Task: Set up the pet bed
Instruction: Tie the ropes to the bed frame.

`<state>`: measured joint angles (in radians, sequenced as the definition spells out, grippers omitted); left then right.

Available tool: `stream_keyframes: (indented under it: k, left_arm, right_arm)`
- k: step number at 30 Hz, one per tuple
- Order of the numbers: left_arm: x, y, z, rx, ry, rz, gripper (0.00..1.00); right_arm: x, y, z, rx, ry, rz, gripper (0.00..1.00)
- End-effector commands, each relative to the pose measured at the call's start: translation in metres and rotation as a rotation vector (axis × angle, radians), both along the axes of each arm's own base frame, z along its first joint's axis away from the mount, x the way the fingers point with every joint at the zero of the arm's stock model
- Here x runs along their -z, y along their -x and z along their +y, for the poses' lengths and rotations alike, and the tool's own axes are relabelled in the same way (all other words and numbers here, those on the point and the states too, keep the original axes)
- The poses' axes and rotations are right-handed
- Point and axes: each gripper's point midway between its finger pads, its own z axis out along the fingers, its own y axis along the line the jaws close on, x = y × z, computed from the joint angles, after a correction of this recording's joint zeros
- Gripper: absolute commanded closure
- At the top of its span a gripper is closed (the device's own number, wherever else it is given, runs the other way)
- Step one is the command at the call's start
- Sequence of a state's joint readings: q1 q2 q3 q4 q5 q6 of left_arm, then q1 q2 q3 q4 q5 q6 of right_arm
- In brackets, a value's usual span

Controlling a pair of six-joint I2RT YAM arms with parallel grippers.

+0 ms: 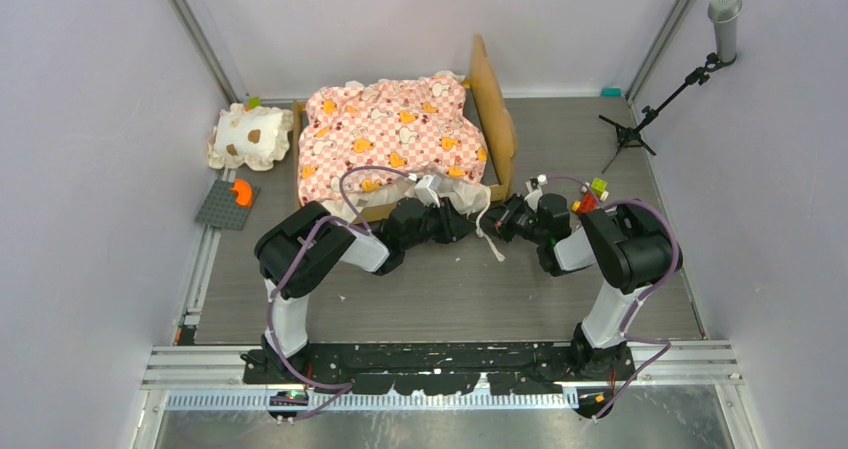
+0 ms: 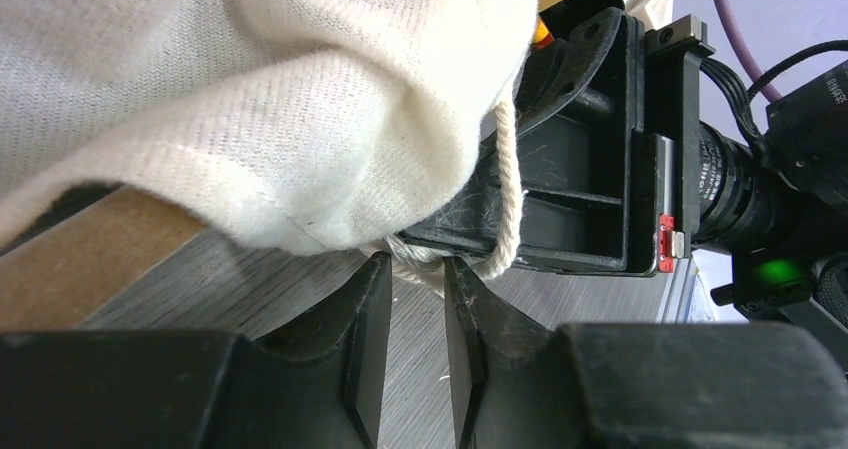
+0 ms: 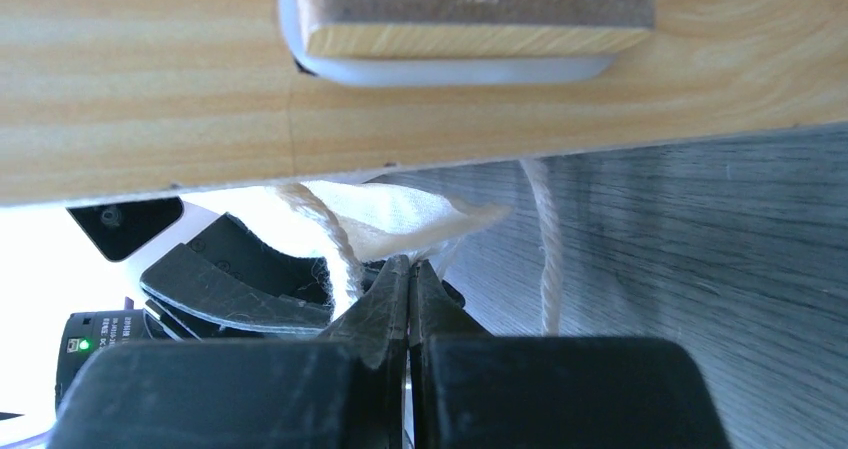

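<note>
I see the pet bed (image 1: 390, 139) at the back centre of the table (image 1: 600, 289), headboard on the right. L claw (image 2: 417, 261) is a bit released, w/ cord (image 2: 508, 189) at its tips. R claw (image 3: 410, 265) is clenched next to white cloth (image 3: 400, 214); I can't tell if it pinches it.

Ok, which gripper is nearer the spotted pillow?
Left. The left gripper is at the near edge of the pet bed, right of the spotted pillow; the right gripper sits farther right.

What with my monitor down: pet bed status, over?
Left pincer slightly open at cord. Right pincer shut. Pet bed standing, mattress on. Cream ruffle overhangs left pincer.
</note>
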<state>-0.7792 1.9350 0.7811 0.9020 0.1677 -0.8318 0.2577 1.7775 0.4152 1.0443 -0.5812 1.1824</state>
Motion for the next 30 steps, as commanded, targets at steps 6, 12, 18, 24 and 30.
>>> stream_keyframes:
  k: [6, 12, 18, 24, 30]
  left_arm:
    - [-0.027, -0.002, -0.006, 0.016, 0.090, -0.066, 0.71]
    - [-0.025, -0.006, -0.011, 0.014, 0.094, -0.063, 0.71]
    - [-0.024, -0.010, -0.012, 0.005, 0.093, -0.066, 0.72]
    - [-0.028, -0.013, -0.015, 0.002, 0.106, -0.069, 0.90]
    - [-0.031, -0.014, -0.015, -0.001, 0.113, -0.069, 1.00]
  right_arm:
    - [-0.011, -0.002, 0.006, -0.029, -0.024, -0.051, 0.99]
    - [-0.013, 0.000, 0.007, -0.039, -0.030, -0.051, 0.99]
    - [-0.013, 0.002, 0.006, -0.043, -0.032, -0.050, 0.99]
    - [-0.014, 0.002, 0.007, -0.044, -0.034, -0.051, 0.99]
    - [-0.011, 0.003, 0.006, -0.045, -0.031, -0.048, 0.99]
